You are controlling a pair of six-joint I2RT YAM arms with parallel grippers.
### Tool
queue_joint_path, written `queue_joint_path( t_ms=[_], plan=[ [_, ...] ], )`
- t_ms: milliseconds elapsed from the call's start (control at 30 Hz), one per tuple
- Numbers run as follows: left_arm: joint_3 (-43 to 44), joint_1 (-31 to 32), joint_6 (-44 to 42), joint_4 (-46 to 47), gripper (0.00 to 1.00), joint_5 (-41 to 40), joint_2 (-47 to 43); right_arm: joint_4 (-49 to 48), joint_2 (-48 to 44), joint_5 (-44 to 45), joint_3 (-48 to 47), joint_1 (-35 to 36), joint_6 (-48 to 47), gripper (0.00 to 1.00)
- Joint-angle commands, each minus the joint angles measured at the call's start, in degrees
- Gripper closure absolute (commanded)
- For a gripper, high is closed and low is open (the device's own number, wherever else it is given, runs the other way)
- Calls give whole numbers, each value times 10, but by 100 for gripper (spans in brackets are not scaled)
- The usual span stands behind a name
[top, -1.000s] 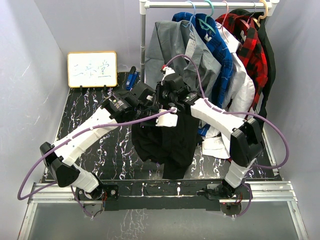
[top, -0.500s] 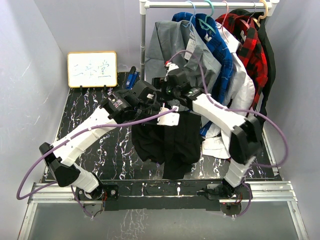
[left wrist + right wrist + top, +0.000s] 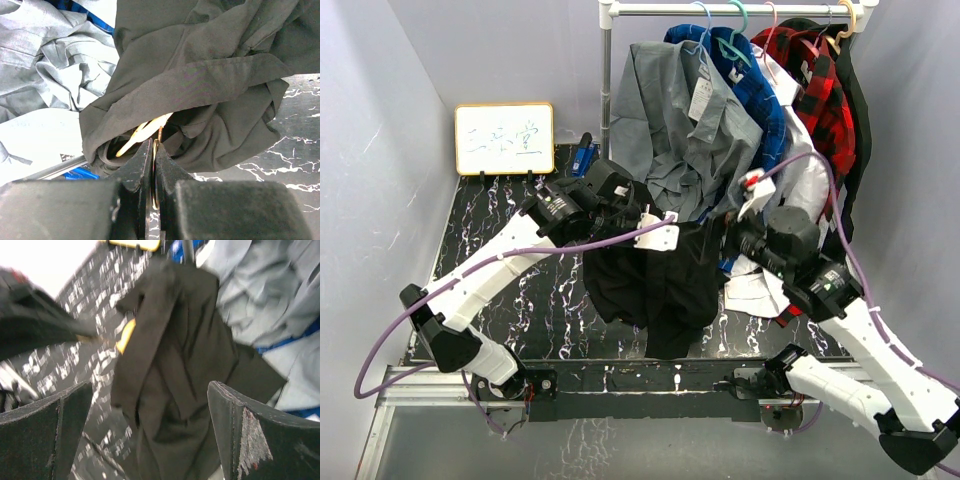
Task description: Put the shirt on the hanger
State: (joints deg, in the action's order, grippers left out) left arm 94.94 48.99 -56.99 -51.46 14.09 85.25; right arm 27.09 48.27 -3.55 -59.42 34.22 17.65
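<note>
Black stone-look table (image 3: 550, 310), veined with white, carries everything. At its far side a metal rail (image 3: 740, 9) holds a crowded row of garments: a grey button shirt (image 3: 665, 120), a blue plaid one (image 3: 757, 100), a red-and-black plaid shirt (image 3: 815, 90), and something white (image 3: 810, 175) lower down.

In front of them the shirt (image 3: 655, 290) — plain black, soft, heavily creased — hangs in a bunched mass from the left arm. Its lower folds droop toward the table's near edge; whether they rest on it cannot be told.

The left gripper (image 3: 153, 150) has its jaws pressed together on a thin orange strand of the hanger (image 3: 145, 131), which runs up from the jaws into the fabric. Only a short pale-yellow length of the hanger shows, tucked under a fold of black cloth; the rest is hidden inside.

The right gripper (image 3: 148, 387) stands spread wide, holding nothing and touching nothing, to the right of the shirt. Its wrist view is blurred, showing black cloth and a yellow patch of hanger between the two dark fingers (image 3: 50, 425).

At the back left a small whiteboard (image 3: 505, 138) with a yellow frame leans against the wall, its blue handwriting too faint to read. A paper tag (image 3: 701, 97) hangs on the grey shirt — print illegible.
</note>
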Motion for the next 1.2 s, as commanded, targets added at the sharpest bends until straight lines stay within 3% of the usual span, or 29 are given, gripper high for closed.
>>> queue_joint_path(
  t_ms=[0, 200, 500, 733, 833, 1000, 1167],
  plan=[
    [33, 3, -8, 8, 100, -12, 4, -6, -51, -63, 64, 1, -53, 3],
    [32, 3, -17, 21, 100, -52, 12, 15, -21, -126, 74, 0, -109, 8],
    [48, 2, -25, 19, 100, -60, 35, -41, 12, -189, 103, 6, -94, 6],
    [77, 2, -22, 12, 100, -56, 50, -101, 54, -144, 124, 49, -102, 7],
    [95, 2, -22, 6, 100, -55, 55, -119, 88, -79, 122, 92, -114, 10],
    [107, 2, -25, -8, 100, -55, 56, -151, 111, 29, 134, 110, -132, 24],
    [112, 3, -24, -9, 100, -48, 47, -196, 117, 44, 169, 110, -125, 35]
  ],
)
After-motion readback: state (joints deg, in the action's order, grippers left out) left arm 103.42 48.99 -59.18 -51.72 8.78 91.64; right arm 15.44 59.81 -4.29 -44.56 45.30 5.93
